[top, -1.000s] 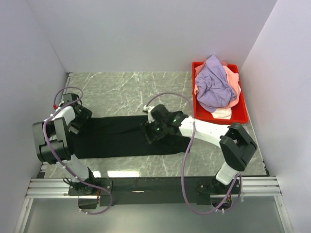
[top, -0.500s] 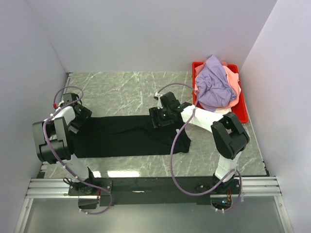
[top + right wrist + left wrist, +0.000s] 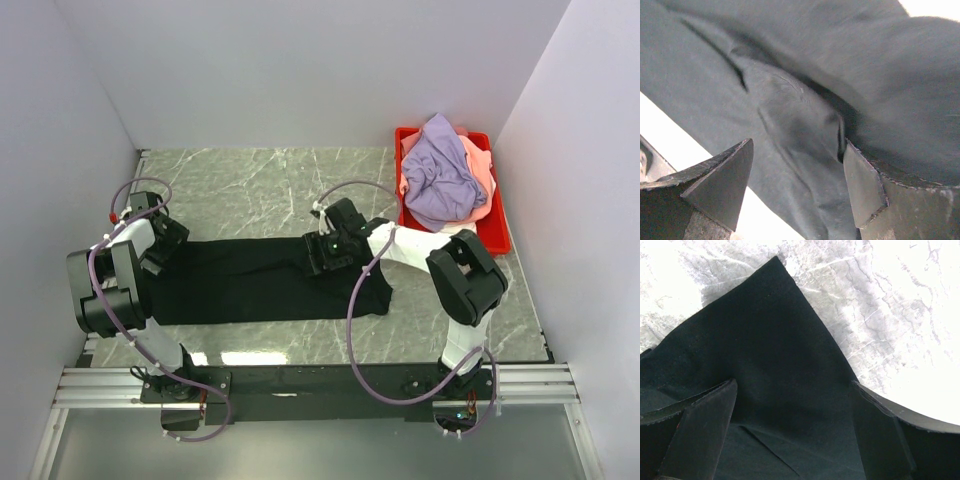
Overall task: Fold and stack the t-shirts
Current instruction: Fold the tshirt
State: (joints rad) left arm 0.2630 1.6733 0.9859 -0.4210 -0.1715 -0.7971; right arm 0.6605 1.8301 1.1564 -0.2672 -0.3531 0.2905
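Large black cloth t-shirt (image 3: 250, 285) lies as a long band across the grey marble counter (image 3: 260, 185), centre-left. Left claw (image 3: 792, 385) is spread over its left corner. Right claw (image 3: 797, 145) is spread astride a raised fold near the right end. Neither pinches cloth; probably poised for the next fold.

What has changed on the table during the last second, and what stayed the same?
The right gripper moved over the black shirt, from its middle toward its far edge, and the right elbow drew in toward the base. Nothing was visibly grasped or released. The left gripper, the shirt and the bin stayed put.
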